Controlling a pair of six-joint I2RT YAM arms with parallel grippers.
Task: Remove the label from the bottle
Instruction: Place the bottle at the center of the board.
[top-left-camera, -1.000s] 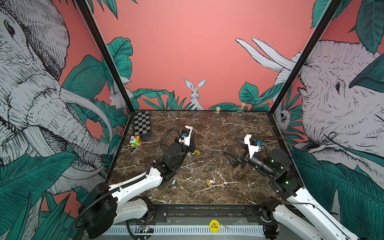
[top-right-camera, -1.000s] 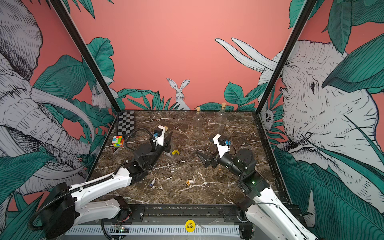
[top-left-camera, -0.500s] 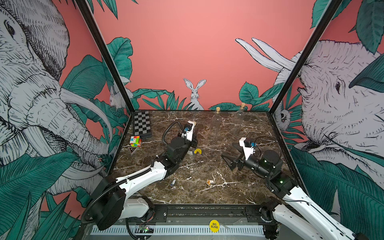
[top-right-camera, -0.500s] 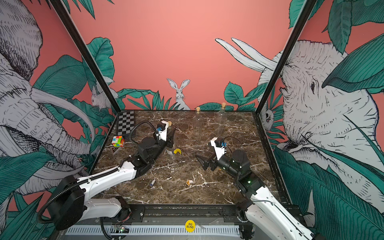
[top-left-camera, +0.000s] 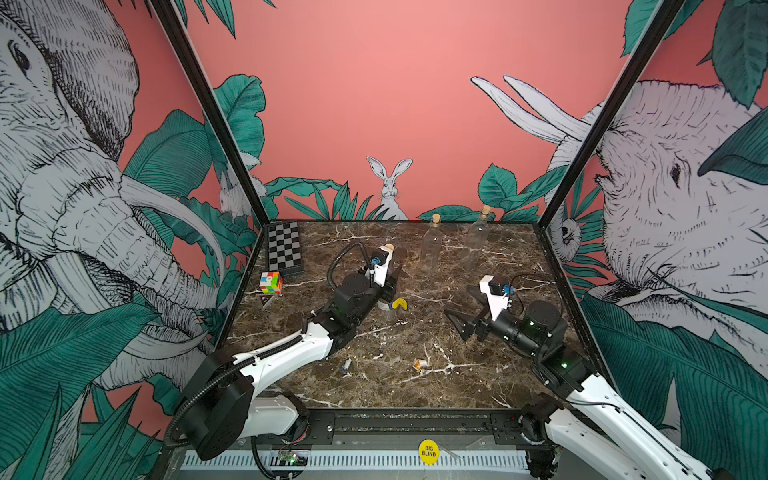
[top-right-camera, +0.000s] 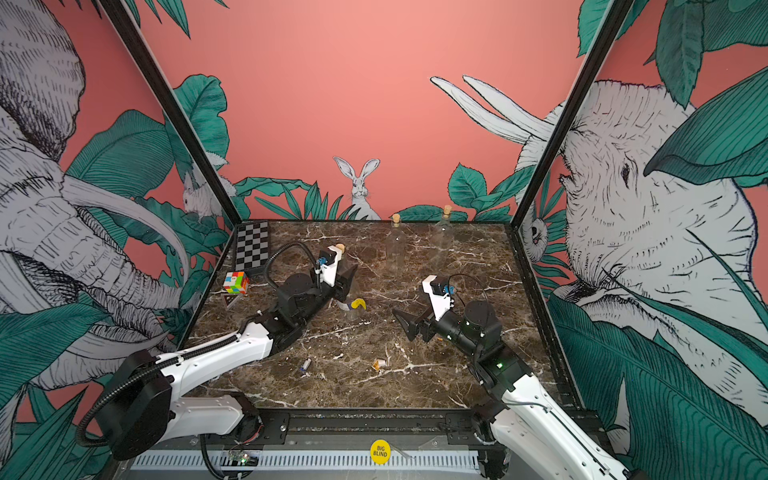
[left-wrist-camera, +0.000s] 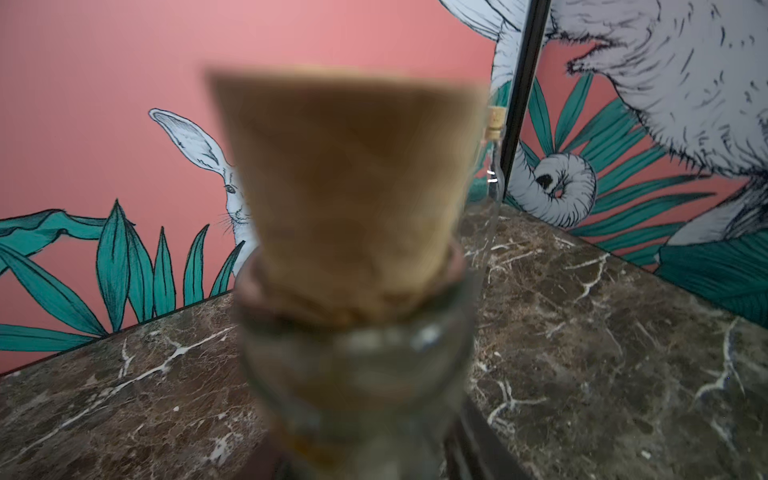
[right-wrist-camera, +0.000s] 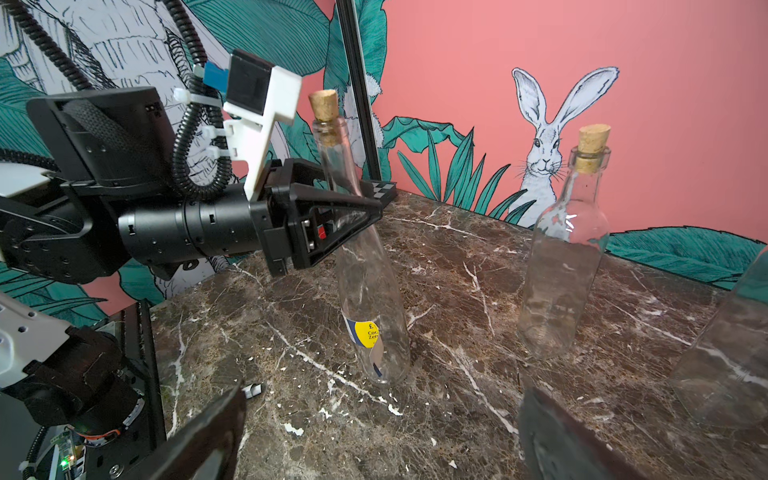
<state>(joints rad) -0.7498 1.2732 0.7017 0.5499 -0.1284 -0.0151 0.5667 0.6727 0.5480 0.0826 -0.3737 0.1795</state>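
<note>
**Label sits low on the leaning bottle, straight ahead of your free right pincer**

The bottle (right-wrist-camera: 365, 270) rests with its base on the counter (right-wrist-camera: 465, 299), left of centre. It is not upright. Its long axis leans, with the cork (right-wrist-camera: 325, 104) tipped toward the left arm's wrist.

The left pincer (right-wrist-camera: 357, 203) reaches in level and brackets the bottle high up, where the neck widens into the shoulder. One finger (right-wrist-camera: 332, 208) crosses in front of the glass and the other is hidden behind it, so you cannot tell whether it is clamped or only flanking.

The yellow label (right-wrist-camera: 365, 332) is well below that, close to the base, on the side turned toward your right arm. The right pincer (top-left-camera: 456, 300) stands wide apart and empty, well clear of the bottle, and it points toward that side. In its wrist view the label sits between its two fingers.

My judgement is that the peel belongs to the right arm. Come in low, under the left pincer, and across the bottle's axis. Watch the bare corked bottle (right-wrist-camera: 565, 257) standing near that path.
</note>
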